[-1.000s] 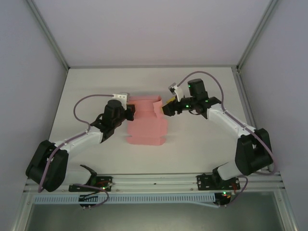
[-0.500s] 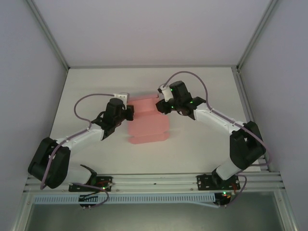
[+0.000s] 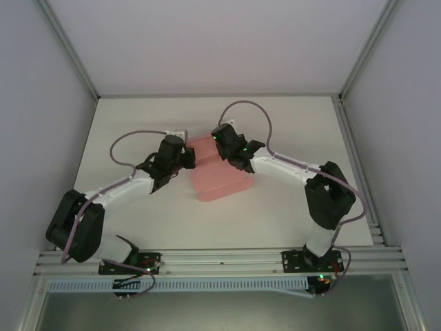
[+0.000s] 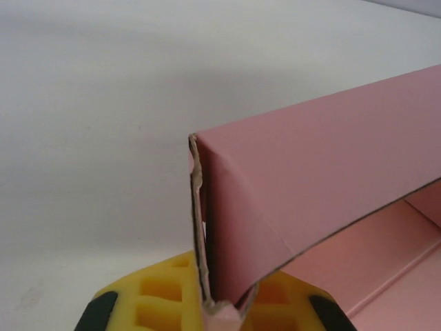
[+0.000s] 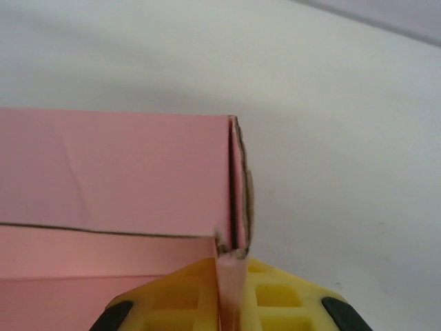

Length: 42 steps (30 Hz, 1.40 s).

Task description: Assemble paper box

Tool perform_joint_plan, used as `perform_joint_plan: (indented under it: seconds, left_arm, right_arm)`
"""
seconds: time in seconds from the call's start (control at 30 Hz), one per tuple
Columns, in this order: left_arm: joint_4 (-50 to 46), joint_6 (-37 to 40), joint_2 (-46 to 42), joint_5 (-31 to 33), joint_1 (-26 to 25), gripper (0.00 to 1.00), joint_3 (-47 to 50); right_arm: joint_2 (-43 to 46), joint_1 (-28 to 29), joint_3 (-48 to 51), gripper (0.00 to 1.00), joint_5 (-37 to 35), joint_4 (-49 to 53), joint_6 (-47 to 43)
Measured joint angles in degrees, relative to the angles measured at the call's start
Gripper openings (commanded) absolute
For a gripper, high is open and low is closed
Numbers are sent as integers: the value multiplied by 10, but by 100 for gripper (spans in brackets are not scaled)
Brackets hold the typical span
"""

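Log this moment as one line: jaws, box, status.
left jaws: shut on paper box left edge | right jaws: shut on its right edge | box: part-folded, held above table | status: assembly unfinished

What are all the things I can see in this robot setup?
pale pink thin-card paper box: one, pink, partly folded, mid-table between the grippers.
flat white table: one, white, under everything.
silver metal rail: one, silver, near edge, carrying the arm bases.
purple cables: two, purple, one looping over each arm.
left gripper: one, yellow pads, pinching the box's left folded edge.
right gripper: one, yellow pads, pinching its right folded edge.
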<state>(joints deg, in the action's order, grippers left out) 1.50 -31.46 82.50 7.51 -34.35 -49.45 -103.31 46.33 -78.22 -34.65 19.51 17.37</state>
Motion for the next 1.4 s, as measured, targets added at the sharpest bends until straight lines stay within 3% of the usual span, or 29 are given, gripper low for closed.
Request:
perform_joint_plan:
  seconds: [0.2, 0.3, 0.43, 0.53, 0.57, 0.73, 0.8, 0.9, 1.0, 1.17, 1.4]
  left_arm:
    - [-50, -45, 4, 7, -9, 0, -29]
    - [-72, -58, 4, 11, -15, 0, -40]
    - [-72, -59, 4, 15, -16, 0, -40]
    - [-75, -47, 4, 15, -15, 0, -32]
    - [-76, -41, 4, 15, -14, 0, -28]
    - [-61, -12, 4, 26, 0, 0, -25]
    - [-46, 4, 4, 26, 4, 0, -25]
    - [-10, 39, 4, 14, 4, 0, -17]
    - [19, 87, 4, -17, 4, 0, -4]
    - [-29, 211, 17, -76, 4, 0, -40]
    - [-182, 439, 84, -161, 0, 0, -174]
  right_arm:
    - [-57, 18, -59, 8, -114, 55, 41]
    - [-72, 21, -71, 9, -137, 71, 61]
    - [-58, 21, -47, 19, -115, 34, 42]
    - [-16, 10, 19, 23, -40, -30, 9]
    - [1, 1, 44, 28, 3, -53, -2]
    - [103, -44, 151, 84, 202, -148, -32]
    - [143, -52, 176, 99, 271, -173, -35]
    - [202, -50, 198, 100, 344, -197, -38]
    - [269, -47, 219, 100, 369, -204, -36]
    - [382, -62, 258, 100, 325, -176, -6]
    - [511, -144, 336, 100, 252, -97, 59]
